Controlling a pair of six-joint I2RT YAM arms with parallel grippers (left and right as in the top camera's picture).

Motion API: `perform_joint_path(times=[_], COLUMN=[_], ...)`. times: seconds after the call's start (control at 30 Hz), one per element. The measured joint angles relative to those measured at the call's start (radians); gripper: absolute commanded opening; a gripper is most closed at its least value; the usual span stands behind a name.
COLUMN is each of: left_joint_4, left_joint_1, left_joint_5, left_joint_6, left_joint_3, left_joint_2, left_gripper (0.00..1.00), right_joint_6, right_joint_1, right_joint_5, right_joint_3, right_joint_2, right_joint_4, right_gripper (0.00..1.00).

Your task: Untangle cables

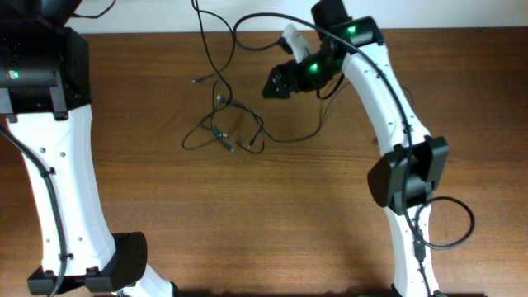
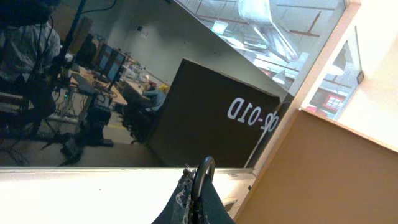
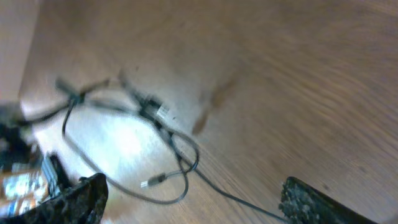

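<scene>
**Right hand (image 1: 272, 84) released, cables (image 1: 223, 128) bunched beside it on the counter (image 1: 313, 214)**

Count first: you're running 2 arms, the left arm (image 1: 58, 181) and the right arm (image 1: 388, 107), w/ 2 hands. The cables are sitting in 1 loose knot of thin black cords. You can't count the separate cords through the crossings, but approx 4 small plug ends are showing around the knot in the overhead view.

Position: the knot is lying toward the far edge of the counter, between the 2 arms and nearer the right one. The right hand is hovering near it on its right side, apart from the knot and not touching it. One long strand is looping out from the knot toward the right arm. Another is trailing off past the far edge of the counter.

Views: the right wrist cam is giving you what overhead can't. Both fingers are standing wide apart at the bottom corners w/ cords lying on the counter between them, so that hand is released and grasping nothing. It's also showing a silvery tip (image 3: 149, 182) on one cord end, though the pic is blurred. Overhead isn't letting you make out the left hand (image 2: 199, 177) fingers. Only the left wrist cam is catching them, pressed together, clenched on a black cord, pointing out at the room.
</scene>
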Motion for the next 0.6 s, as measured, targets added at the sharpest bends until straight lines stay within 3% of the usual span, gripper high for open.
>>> perform_joint_path(times=[0.2, 0.3, 0.43, 0.6], left_joint_4=[-0.018, -0.032, -0.064, -0.077], left_joint_1=[0.000, 0.000, 0.009, 0.029], left_joint_5=[0.000, 0.005, 0.018, 0.018], left_joint_6=[0.000, -0.003, -0.003, -0.003], left_joint_3=[0.000, 0.000, 0.000, 0.000], left_joint_2=[0.000, 0.000, 0.000, 0.000], left_gripper=[0.00, 0.00, 0.00, 0.00], right_joint_6=[-0.151, -0.091, 0.052, 0.146], right_joint_1=[0.056, 0.069, 0.069, 0.073], right_joint_5=[-0.072, -0.082, -0.068, -0.043], right_joint_3=[-0.020, -0.075, -0.156, -0.241], right_joint_2=[0.057, 0.073, 0.090, 0.092], right_joint_4=[0.063, 0.246, 0.464, 0.549], right_gripper=[0.94, 0.86, 0.83, 0.80])
